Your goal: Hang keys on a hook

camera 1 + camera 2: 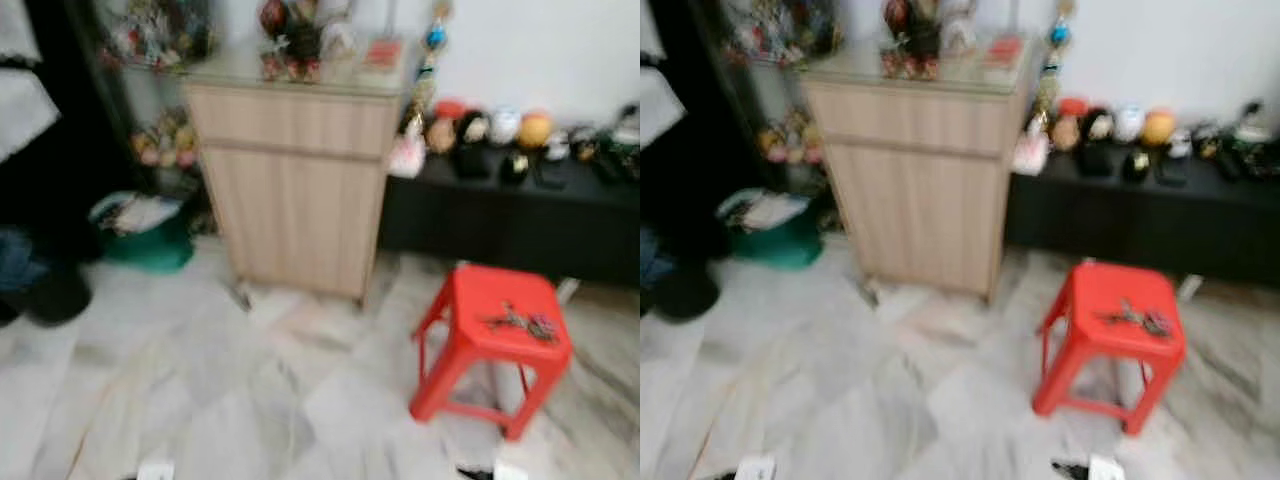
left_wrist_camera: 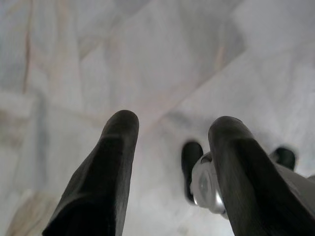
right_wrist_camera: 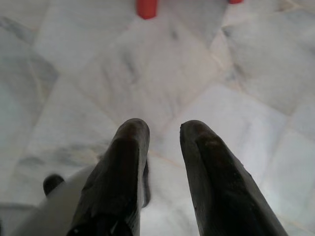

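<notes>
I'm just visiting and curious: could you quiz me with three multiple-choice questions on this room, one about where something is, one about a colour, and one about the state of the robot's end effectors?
1. Where do the keys lie?
A. on the stool
B. on the floor
C. on the cabinet

2. What colour is the stool?
A. blue
B. red
C. white

3. How is the left end effector?
A. shut on the keys
B. open, empty
C. gripping the stool

Answers: 1 A, they rest on its seat. 2 B, plainly red. 3 B, a gap shows between its fingers, over the marble floor.

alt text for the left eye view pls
A bunch of metal keys lies on a red plastic stool standing on pale marble floor. Behind it are a light wooden cabinet and a low black bench lined with small ornaments; the picture is blurred.
</notes>
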Robot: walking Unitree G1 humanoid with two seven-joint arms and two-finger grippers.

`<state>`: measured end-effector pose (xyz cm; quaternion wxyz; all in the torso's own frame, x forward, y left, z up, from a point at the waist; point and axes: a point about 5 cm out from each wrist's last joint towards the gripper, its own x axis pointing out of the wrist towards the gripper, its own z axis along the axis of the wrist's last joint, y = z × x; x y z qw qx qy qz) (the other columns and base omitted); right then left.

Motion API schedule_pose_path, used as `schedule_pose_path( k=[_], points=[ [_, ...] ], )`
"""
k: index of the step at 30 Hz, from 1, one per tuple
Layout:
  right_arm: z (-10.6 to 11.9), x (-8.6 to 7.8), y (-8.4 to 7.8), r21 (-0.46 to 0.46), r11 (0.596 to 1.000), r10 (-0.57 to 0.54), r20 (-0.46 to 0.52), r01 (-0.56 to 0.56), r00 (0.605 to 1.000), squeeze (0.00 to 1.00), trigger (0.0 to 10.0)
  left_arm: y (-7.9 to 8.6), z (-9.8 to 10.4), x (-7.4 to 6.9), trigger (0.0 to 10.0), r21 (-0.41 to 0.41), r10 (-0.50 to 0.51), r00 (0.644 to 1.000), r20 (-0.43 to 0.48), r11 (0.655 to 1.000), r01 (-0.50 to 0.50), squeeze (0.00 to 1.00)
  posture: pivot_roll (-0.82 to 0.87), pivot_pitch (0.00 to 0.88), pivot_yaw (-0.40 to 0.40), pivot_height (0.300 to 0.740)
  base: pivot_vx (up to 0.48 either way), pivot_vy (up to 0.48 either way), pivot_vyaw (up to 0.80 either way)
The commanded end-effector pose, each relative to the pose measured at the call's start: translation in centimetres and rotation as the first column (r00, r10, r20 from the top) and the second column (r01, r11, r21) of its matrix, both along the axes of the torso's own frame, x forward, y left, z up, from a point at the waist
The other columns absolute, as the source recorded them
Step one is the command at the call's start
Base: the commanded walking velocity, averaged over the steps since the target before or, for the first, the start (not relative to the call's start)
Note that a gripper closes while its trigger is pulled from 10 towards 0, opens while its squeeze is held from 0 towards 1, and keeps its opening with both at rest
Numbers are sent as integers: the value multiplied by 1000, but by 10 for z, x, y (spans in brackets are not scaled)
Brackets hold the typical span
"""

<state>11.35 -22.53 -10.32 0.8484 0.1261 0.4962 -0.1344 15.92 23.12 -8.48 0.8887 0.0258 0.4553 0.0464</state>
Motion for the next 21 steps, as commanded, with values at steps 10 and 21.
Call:
schedule_pose_path(
  k=[10,21],
  points=[
    [4,18,8,26,1000,-9,60,8,998,0,10000,9,-3,-15,10000,15,23,999,-23,1000,-23,0,27,0,-42,740,309,0,0],
    [6,23,8,23,1000,-6,75,4,997,0,10000,20,1,-13,10000,10,40,999,5,999,-40,0,30,0,-54,740,312,0,0]
  ],
)
